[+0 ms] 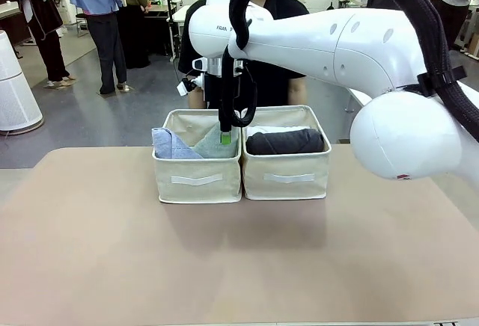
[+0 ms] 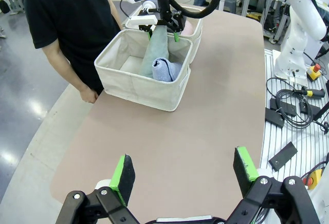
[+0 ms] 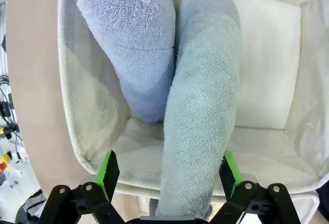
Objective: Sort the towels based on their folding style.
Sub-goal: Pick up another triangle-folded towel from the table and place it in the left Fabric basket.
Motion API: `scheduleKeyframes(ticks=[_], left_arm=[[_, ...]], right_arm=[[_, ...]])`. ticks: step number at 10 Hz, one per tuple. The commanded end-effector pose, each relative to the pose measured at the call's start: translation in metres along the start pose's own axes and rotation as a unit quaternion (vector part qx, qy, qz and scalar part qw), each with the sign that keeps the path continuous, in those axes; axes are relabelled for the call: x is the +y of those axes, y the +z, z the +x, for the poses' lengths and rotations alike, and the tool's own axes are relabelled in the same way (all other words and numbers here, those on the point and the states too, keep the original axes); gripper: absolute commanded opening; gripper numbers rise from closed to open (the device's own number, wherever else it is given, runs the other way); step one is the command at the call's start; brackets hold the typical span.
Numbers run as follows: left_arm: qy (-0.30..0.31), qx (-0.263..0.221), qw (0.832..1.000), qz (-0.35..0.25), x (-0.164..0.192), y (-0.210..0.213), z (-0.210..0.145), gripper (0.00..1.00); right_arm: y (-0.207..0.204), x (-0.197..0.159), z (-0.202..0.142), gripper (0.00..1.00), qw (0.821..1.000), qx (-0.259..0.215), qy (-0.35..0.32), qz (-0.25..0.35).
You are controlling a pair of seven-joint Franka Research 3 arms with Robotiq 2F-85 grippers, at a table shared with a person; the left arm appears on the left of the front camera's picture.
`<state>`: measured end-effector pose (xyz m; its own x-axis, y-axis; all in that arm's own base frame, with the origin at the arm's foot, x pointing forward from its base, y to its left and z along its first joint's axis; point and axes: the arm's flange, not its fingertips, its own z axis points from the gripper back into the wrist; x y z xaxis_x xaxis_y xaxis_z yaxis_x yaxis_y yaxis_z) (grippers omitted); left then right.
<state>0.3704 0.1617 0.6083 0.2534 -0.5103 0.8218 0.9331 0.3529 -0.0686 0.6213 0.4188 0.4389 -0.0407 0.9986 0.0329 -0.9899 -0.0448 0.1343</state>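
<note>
We see the right end effector (image 1: 225, 136) over the left bin (image 1: 197, 179), mid-frame, above the light blue towel (image 1: 170, 145) and grey-green towel (image 1: 212, 145).

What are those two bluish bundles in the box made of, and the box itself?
The light blue towel and the grey-green towel look like terry cloth: both have a fuzzy, looped, matt pile. The left bin looks like stiff beige woven fabric, perhaps canvas; a fine weave and soft creased walls show, though the exact fibre is not clear.
</note>
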Motion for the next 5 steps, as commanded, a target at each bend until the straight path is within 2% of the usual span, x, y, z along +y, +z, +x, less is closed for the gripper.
scheduleKeyframes(ticks=[1, 5], left_arm=[[-0.007, -0.009, 1.0, -0.003, 0.0, 0.001, 0.0, 1.0], [-0.007, -0.009, 1.0, -0.003, 0.0, 0.001, 0.0, 1.0]], right_arm=[[0.002, -0.004, 0.002, 1.0, 1.0, -0.006, 0.006, 0.014], [0.012, -0.004, 0.002, 1.0, 1.0, -0.009, -0.001, 0.0]])
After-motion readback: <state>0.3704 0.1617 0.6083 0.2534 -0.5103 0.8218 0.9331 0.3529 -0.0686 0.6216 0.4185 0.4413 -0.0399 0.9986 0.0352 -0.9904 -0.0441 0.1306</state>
